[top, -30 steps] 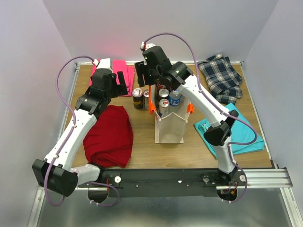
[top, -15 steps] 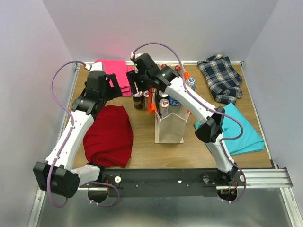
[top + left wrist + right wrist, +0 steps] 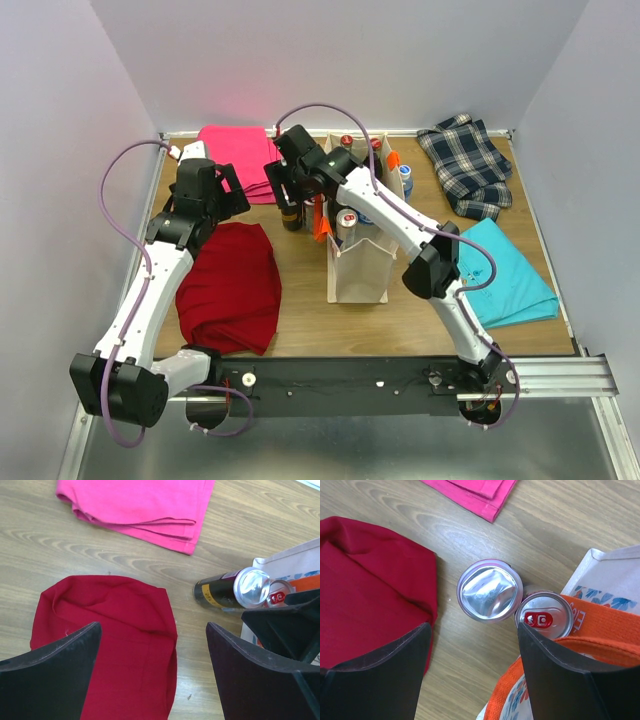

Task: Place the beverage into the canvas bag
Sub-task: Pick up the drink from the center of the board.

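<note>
The cream canvas bag (image 3: 360,270) with orange handles (image 3: 320,222) stands upright mid-table and holds several drinks. Two cans stand just left of it: a dark can with a plain silver top (image 3: 490,591) and a can with a red tab (image 3: 543,616), touching each other. They also show in the top view (image 3: 291,214). My right gripper (image 3: 470,680) is open and empty, hovering right above these two cans; its right finger (image 3: 570,680) is over the bag's orange strap (image 3: 605,630). My left gripper (image 3: 150,680) is open and empty above the dark red cloth (image 3: 105,630).
A pink folded cloth (image 3: 240,150) lies at the back left. A plaid cloth (image 3: 465,165) and a teal cloth (image 3: 505,270) lie on the right. Another can stands right of the bag. The dark red cloth (image 3: 232,285) lies left of the bag.
My right gripper has come down over the two cans beside the bag. My left gripper has drawn back to the left, off the pink cloth.
</note>
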